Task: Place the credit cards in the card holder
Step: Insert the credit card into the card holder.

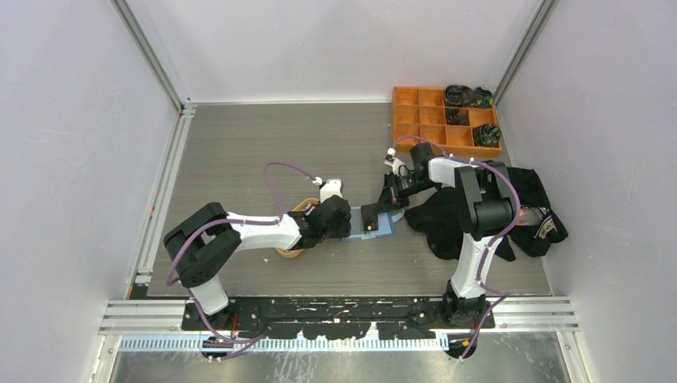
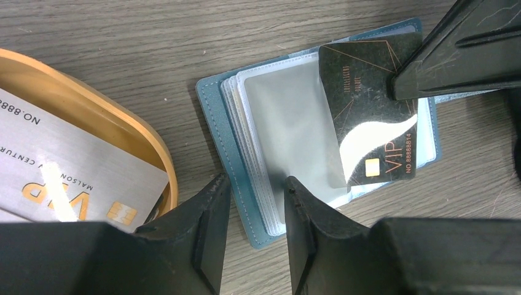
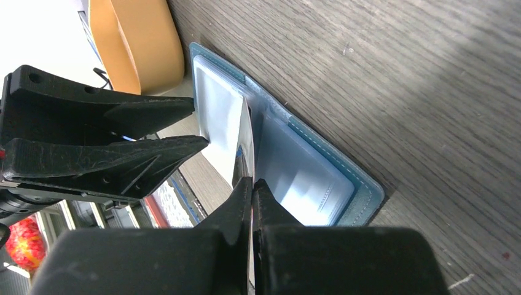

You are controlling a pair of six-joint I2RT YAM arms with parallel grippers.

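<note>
1. The right gripper point(image 3: 252, 184), pressed together, pinches a black card point(image 2: 368, 98) by one edge.
2. Just below its fingertips lies the open card holder point(image 2: 213, 117), the card's length running roughly along the clear pockets point(image 2: 289, 123).
3. Beyond, the left gripper point(image 2: 257, 184), half spread, straddles the holder's opposite edge.

Wide bare table point(image 1: 263, 152) far of the holder point(image 2: 212, 110), bare strip near it, tray point(image 2: 144, 135) just beside its left, left gripper point(image 2: 257, 203) over its left edge, right gripper point(image 3: 252, 184) and card point(image 2: 368, 80) over its right, cloth point(image 1: 543, 191) beyond.
</note>
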